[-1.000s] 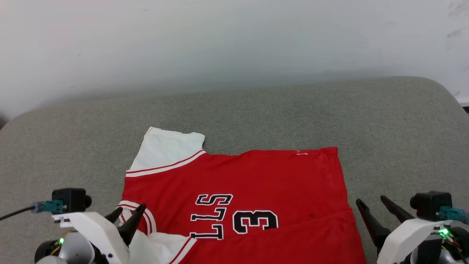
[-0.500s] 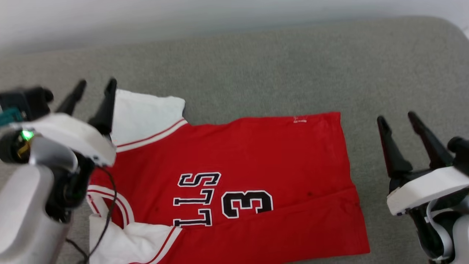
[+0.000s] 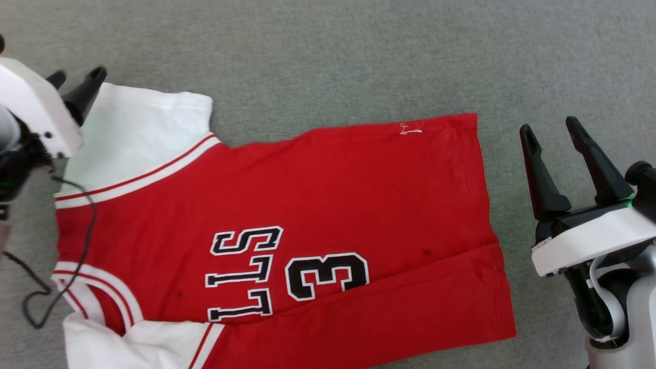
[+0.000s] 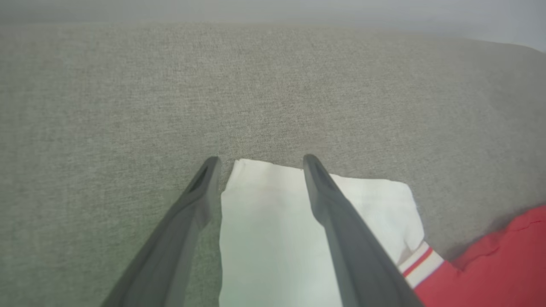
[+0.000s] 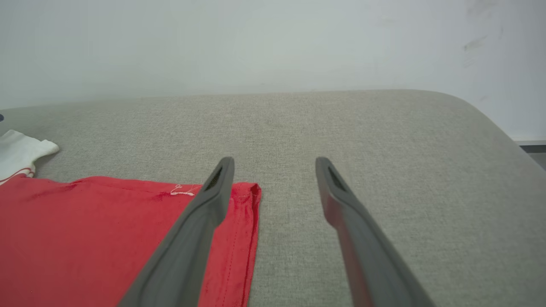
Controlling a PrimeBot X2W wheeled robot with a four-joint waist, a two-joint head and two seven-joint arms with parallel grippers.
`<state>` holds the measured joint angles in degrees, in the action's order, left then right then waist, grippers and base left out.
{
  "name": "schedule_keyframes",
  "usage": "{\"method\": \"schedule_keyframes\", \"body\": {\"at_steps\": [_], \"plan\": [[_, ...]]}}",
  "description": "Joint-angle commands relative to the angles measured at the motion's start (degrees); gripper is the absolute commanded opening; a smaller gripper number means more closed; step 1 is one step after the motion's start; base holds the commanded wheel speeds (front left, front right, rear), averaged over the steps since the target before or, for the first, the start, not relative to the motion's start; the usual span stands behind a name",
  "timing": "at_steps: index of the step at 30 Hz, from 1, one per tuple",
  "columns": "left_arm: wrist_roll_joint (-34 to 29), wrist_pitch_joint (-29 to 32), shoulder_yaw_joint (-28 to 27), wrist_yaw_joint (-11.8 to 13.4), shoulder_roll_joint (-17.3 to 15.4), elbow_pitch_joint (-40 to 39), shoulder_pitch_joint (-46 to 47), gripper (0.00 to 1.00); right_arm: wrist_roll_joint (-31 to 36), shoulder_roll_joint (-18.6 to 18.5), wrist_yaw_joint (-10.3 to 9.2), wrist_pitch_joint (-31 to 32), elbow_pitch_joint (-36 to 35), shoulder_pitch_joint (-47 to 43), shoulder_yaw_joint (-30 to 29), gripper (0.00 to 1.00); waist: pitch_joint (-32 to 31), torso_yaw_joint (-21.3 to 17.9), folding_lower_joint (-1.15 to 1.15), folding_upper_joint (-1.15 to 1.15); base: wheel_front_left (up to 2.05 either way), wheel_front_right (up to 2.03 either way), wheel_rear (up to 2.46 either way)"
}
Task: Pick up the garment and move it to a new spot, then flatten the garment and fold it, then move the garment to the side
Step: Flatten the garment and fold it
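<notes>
The garment [image 3: 328, 205], a red jersey with white sleeves, striped trim and black letters and a number, lies spread flat on the grey padded surface [image 3: 333, 56]. My left gripper [image 3: 77, 79] hovers open at the far-left white sleeve [image 3: 138, 128]. In the left wrist view its two fingers straddle the sleeve's outer corner [image 4: 264, 213], one finger on the grey cloth, one over the sleeve. My right gripper [image 3: 551, 130] stands open just right of the jersey's hem. In the right wrist view its left finger [image 5: 204, 217] overlaps the hem corner [image 5: 245, 200]. Nothing is held.
The grey surface [image 5: 362, 128] runs on beyond the jersey to a rounded far edge below a white wall [image 5: 256, 42]. A thin black cable [image 3: 56, 266] from the left arm hangs over the jersey's left side.
The head camera has tilted down and closer, so the wall has left that view. My left gripper has reached forward to the far white sleeve; the right has moved forward beside the hem.
</notes>
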<state>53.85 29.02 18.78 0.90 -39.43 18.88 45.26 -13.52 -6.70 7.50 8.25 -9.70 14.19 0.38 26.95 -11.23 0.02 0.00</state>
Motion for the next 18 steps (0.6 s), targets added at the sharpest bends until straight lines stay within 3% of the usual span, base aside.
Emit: {"method": "schedule_keyframes", "body": {"at_steps": [1,5,10,11,12,13,18], "plan": [[0.7,2.4,0.2,-0.2,-1.0,0.5,1.0,1.0,0.0,0.4,-0.02,0.0,0.1,0.7,0.1,1.0,1.4,-1.2,-0.02,0.0,0.0,0.0,0.0],[3.2,11.1,1.0,0.8,-3.1,1.9,2.2,1.0,-0.8,0.8,-0.02,-0.3,0.6,0.9,0.5,1.0,3.3,-2.0,-0.02,0.0,0.0,0.0,0.0],[6.4,21.1,3.2,2.8,-2.8,3.5,0.0,1.0,-2.0,0.9,-0.02,-0.3,1.6,1.6,0.9,1.0,5.2,-3.0,-0.02,0.0,0.0,0.0,0.0],[7.2,22.9,3.6,3.2,-2.4,3.6,-0.4,0.48,-2.4,0.8,-0.01,0.0,2.0,1.6,0.9,1.0,5.4,-3.1,-0.02,0.0,0.0,0.0,0.0],[7.5,23.4,3.9,3.5,-2.0,3.4,-0.7,0.15,-3.1,0.7,-0.02,0.1,2.3,1.8,1.0,1.0,5.7,-3.1,-0.02,0.0,0.0,0.0,0.0],[7.6,23.4,4.0,3.6,-1.6,3.2,-0.8,0.0,-3.7,0.4,-0.02,0.4,2.6,2.2,0.9,1.0,5.8,-3.2,-0.02,0.0,0.0,0.0,0.0],[7.6,22.1,3.9,3.9,-1.0,3.4,-1.2,0.0,-7.5,-2.5,-0.02,4.7,4.8,4.3,2.4,1.0,5.5,-2.7,-0.02,0.0,0.0,0.0,0.0]]}}
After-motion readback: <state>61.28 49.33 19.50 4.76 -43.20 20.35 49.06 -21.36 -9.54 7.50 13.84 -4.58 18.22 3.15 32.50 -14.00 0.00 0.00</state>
